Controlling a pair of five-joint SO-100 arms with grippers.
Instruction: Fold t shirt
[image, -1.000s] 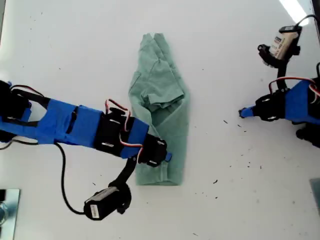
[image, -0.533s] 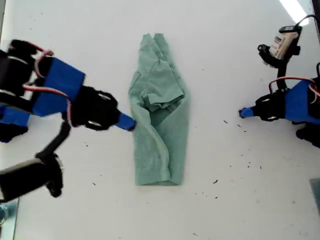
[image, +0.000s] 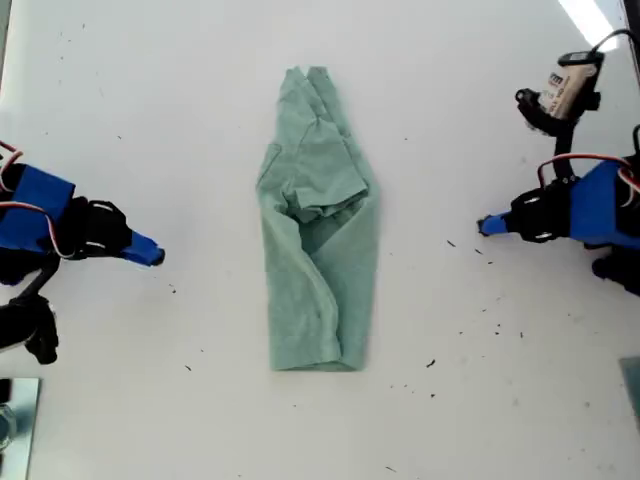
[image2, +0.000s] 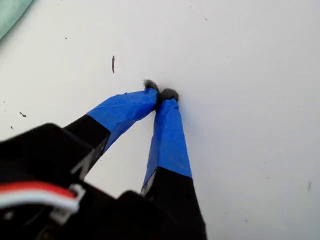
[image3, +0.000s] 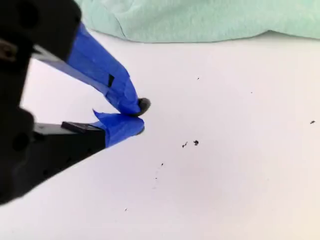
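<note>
The t shirt (image: 320, 230) lies on the white table, folded lengthwise into a narrow pale green strip with a sleeve tucked on top. My first gripper (image: 157, 257) is shut on nothing and sits well off to the exterior view's left of the t shirt. In the first wrist view its blue-taped tips (image2: 160, 92) meet over bare table, and only a corner of the t shirt (image2: 10, 12) shows. My second gripper (image: 483, 226) is also shut on nothing, at the exterior view's right. The second wrist view shows that gripper (image3: 141, 117) a short way from the t shirt's edge (image3: 200, 20).
Small dark specks (image: 450, 243) dot the white table near my second gripper and toward the lower right of the exterior view. A metal object (image: 15, 420) sits at that view's lower left corner. Light glare (image: 590, 20) marks its top right.
My first gripper has pulled back from over the t shirt's lower part to the exterior view's left, away from the cloth. The second arm has not moved.
</note>
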